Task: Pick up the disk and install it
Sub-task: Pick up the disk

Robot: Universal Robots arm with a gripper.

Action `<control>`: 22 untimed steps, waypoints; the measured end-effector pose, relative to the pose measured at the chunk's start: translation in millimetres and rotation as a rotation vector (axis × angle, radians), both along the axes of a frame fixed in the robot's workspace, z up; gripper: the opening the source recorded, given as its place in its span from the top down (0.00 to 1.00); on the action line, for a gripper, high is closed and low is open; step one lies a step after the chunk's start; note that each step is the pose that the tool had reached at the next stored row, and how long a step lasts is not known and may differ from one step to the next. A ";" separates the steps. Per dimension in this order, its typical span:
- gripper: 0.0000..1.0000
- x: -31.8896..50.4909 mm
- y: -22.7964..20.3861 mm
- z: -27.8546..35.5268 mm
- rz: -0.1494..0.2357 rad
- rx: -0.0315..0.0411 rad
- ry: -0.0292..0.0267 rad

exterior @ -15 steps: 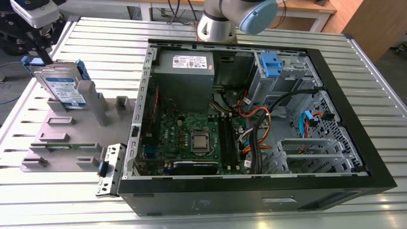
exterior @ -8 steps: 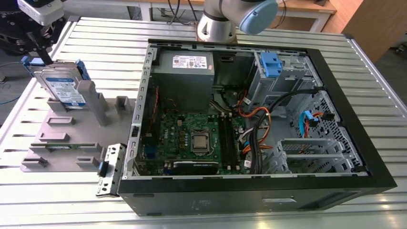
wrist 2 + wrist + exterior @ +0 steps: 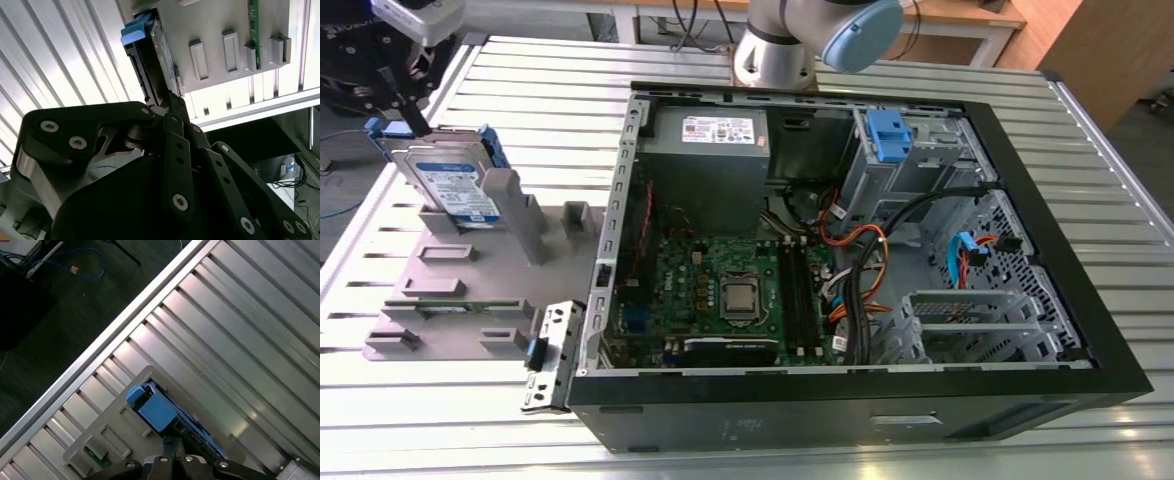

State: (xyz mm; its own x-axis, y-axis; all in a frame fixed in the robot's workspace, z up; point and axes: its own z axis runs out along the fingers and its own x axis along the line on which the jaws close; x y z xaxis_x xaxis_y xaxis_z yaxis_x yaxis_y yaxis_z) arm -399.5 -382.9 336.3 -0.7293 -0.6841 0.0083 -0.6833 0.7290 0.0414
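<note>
**Slatted table, disk in its stand, tool at its top edge**

Ribbed aluminium slats form the table (image 3: 1067, 130), which carries an open computer case (image 3: 854, 400) and, towards the exterior view's left, a grey slotted fixture (image 3: 454, 270). The disk (image 3: 454, 190) stands on edge in one slot of that fixture, well apart from the case, with its labelled face showing and its blue rails (image 3: 487, 135) at the sides.

The tool (image 3: 411, 122) is at the disk's top edge. In the second wrist view its fingers (image 3: 172, 120) are drawn in narrow, with the edge-on disk (image 3: 165, 55) running down to their closed tips just below a blue rail (image 3: 135, 31). They are shut and do not hold the disk. The disk's lower part sits in the slot, so it is not yet lifted out. The first wrist view looks down past the tool (image 3: 172, 447) onto the other blue rail (image 3: 156, 412).

The disk should handle as a stiff, dense slab, fairly heavy for its size. Its bare metal faces are probably slick, and it is likely to take knocks badly. A firm hold across the faces near the top edge, clear of the flexible plastic rails, looks soundest. A straight pull along the slot should keep it from binding.
</note>
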 end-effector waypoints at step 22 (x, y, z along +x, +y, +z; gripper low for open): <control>0.89 0.0 0.0 -1.2 0.398 -0.0001 0.0000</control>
